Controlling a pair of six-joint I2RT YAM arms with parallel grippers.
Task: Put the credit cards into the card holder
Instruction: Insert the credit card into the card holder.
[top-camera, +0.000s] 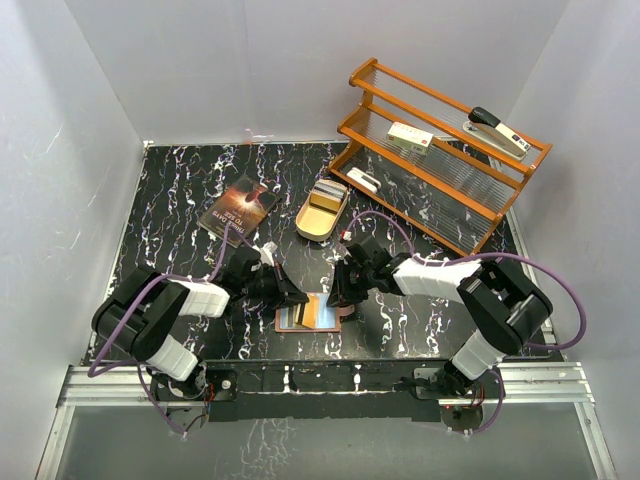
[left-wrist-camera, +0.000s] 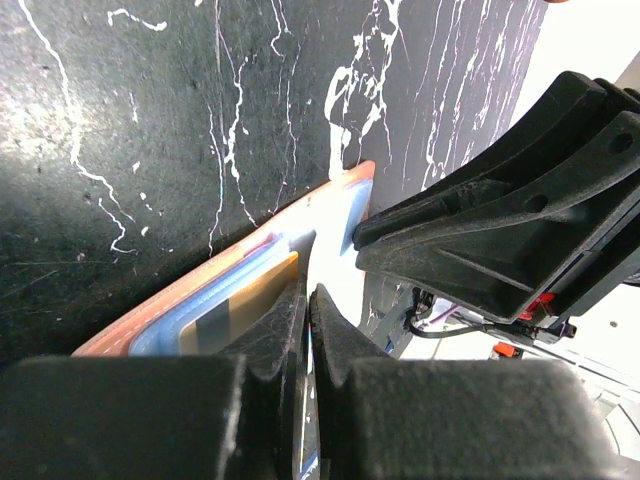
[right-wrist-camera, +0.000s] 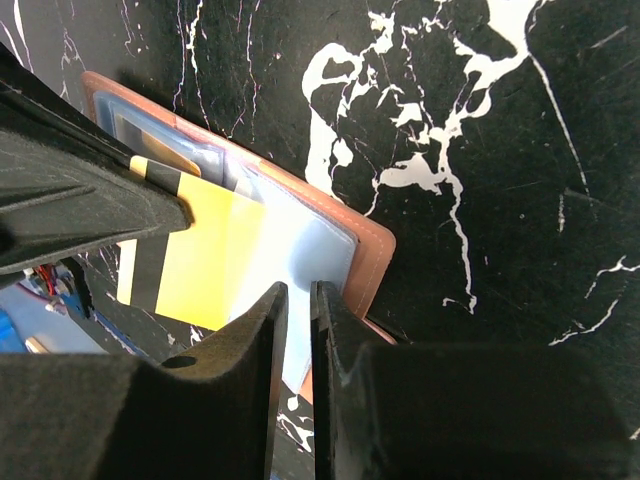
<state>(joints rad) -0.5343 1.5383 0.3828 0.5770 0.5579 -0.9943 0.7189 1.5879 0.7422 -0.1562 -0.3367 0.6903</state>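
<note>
Leather card holder (top-camera: 310, 318) lies open at the near middle of the table (top-camera: 180, 200). Closed on a yellow card (right-wrist-camera: 205, 260), the left claw (left-wrist-camera: 308, 295) has it partly inside. The right claw (right-wrist-camera: 297, 290), nearly closed, straddles the clear sleeve (right-wrist-camera: 300, 240). A second card (right-wrist-camera: 170, 158) looks already pocketed.

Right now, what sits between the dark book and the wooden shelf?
A tan tin lies between the book and the shelf, seen from the top camera.

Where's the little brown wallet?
Top view: the card holder lies open at the table's near edge, middle, between the left gripper and right gripper.
</note>
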